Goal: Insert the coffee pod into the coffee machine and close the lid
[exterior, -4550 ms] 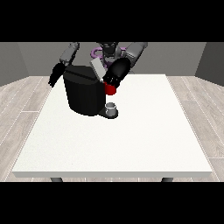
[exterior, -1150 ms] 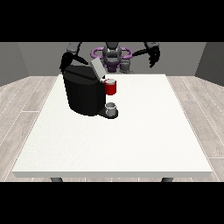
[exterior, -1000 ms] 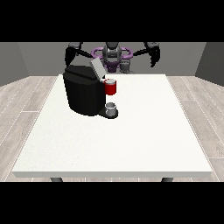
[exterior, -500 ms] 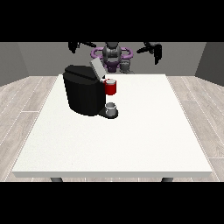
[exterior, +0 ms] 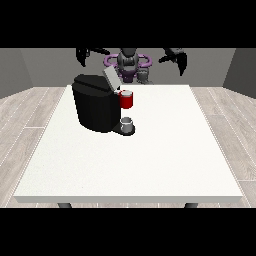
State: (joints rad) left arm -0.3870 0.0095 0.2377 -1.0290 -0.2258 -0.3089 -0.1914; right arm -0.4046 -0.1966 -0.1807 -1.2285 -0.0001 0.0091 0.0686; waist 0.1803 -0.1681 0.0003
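A: Where are the robot's two black hands standing in relation to the work?

B: Both are hanging raised at the far side of the large white table (exterior: 150,165), well apart from each other. The hand at the view's left (exterior: 82,54) is hovering above and behind the boxy black coffee machine (exterior: 96,104); the hand at the view's right (exterior: 179,59) is hanging well off to the machine's other side. Neither is touching anything. Their fingers are showing too small to tell whether they are spread or curled.

A: And the lid, is it closed?

B: It is not. The pale grey flat lid (exterior: 111,78) is standing tilted up, below and beside the hand at the view's left, so closing it is a step not yet done.

A: Where is the grey coffee pod lying?

B: It cannot be placed with confidence. A small grey cylindrical thing (exterior: 127,123) is resting on the machine's base, well below both hands, and whether that is the pod cannot be told. A red thing at the machine (exterior: 126,99) is sitting just above it.

A: So how far along is the task?

B: As a judgement, insertion is unconfirmed and the lid closing is left.
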